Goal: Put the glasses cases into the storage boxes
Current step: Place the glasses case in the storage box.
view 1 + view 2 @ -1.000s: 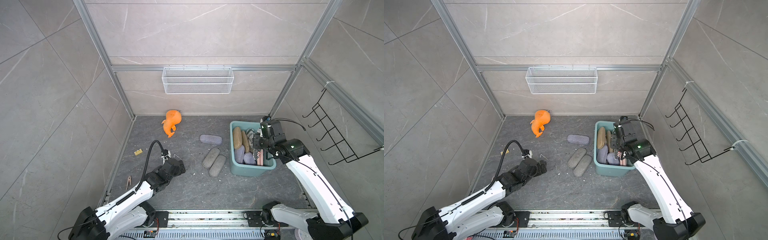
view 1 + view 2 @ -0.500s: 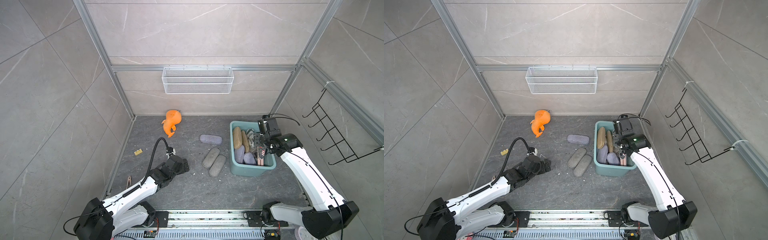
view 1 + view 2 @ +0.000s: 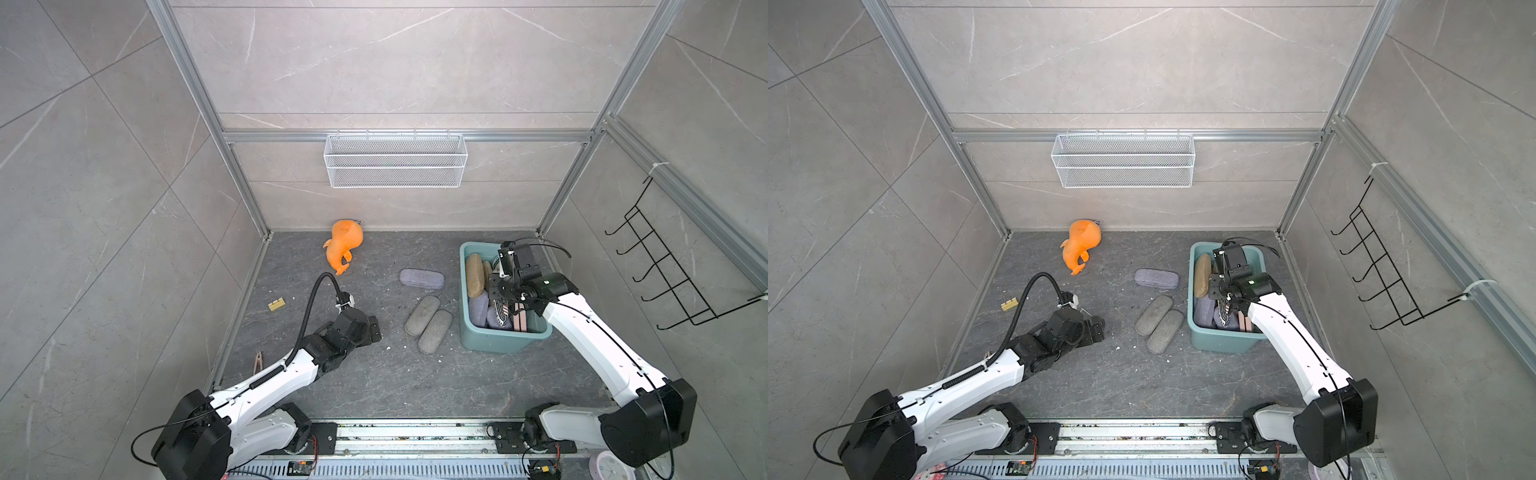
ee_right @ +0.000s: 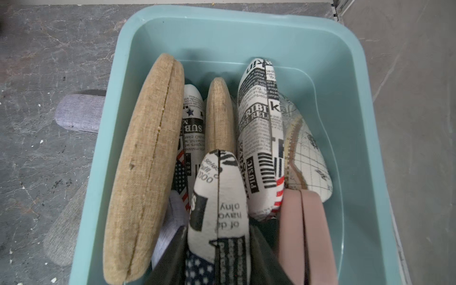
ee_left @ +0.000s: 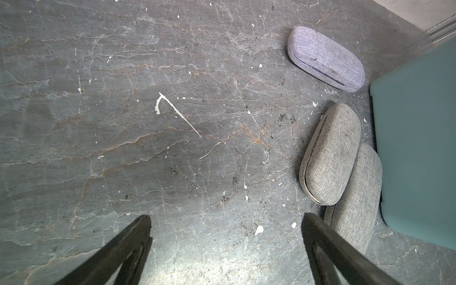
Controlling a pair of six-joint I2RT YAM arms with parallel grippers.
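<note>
The left gripper point(image 5: 225, 217) is kept low over the floor point(image 5: 123, 123) with its jaws spread wide and nothing grasped. Two grey cases point(image 3: 422, 314) are laid side by side, touching, near it and beside the teal tub point(image 3: 494, 345). One lilac case point(image 3: 421, 278) is seen farther back. Inside the tub, the right gripper point(image 4: 218, 229) is clenched on one newspaper-print case point(image 4: 217, 187), which is flanked by two tan cases point(image 4: 145, 172) and one pink case point(image 4: 303, 222). Three more printed cases point(image 4: 259, 138) are stood beyond.
</note>
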